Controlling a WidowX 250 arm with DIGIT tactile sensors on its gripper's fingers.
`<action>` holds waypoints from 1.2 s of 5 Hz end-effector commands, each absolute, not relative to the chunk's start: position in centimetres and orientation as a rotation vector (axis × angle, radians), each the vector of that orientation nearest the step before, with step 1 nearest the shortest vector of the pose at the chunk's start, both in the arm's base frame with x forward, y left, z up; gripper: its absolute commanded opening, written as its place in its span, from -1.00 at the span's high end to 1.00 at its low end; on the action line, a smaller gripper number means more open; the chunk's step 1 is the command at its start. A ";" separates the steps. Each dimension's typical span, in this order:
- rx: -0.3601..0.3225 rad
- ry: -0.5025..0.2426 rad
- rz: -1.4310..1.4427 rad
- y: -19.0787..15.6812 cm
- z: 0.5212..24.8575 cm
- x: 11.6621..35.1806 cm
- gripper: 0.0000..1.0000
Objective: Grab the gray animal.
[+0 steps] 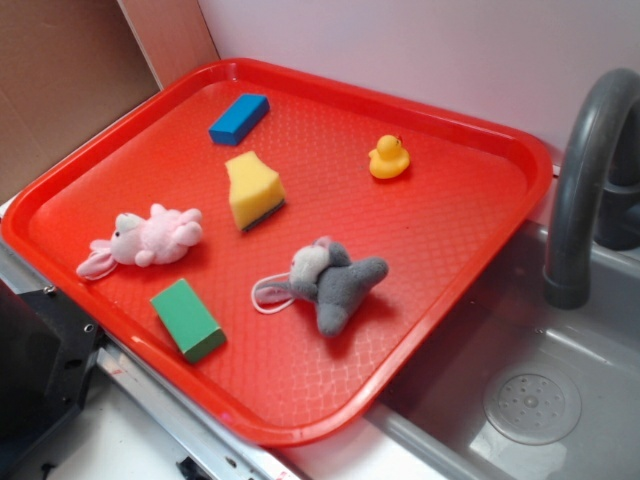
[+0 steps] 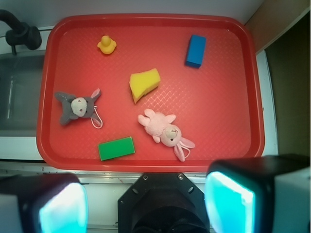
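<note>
The gray animal (image 1: 330,282) is a small gray plush with a pale face and long ears. It lies on the red tray (image 1: 470,250) near the tray's front right. In the wrist view it lies at the tray's left (image 2: 77,107). My gripper (image 2: 146,204) is open and empty, high above the tray's near edge, with its cyan pads (image 2: 228,204) wide apart. The gripper is far from the gray animal and does not show in the exterior view.
On the tray also lie a pink plush bunny (image 2: 165,132), a green block (image 2: 116,148), a yellow sponge wedge (image 2: 144,84), a blue block (image 2: 195,50) and a yellow rubber duck (image 2: 106,44). A gray sink (image 1: 530,400) with a faucet (image 1: 590,170) adjoins the tray.
</note>
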State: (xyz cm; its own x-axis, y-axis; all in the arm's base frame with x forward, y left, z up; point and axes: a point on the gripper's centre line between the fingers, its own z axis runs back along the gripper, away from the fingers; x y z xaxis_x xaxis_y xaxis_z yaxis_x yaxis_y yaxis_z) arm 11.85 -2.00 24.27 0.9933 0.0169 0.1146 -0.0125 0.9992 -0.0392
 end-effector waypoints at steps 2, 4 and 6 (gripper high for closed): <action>0.037 -0.137 -0.240 -3.6 24.8 15.0 -1.00; 0.198 -0.088 -0.758 -10.0 24.2 19.6 -1.00; 0.362 0.206 -1.311 -16.3 16.3 21.2 -1.00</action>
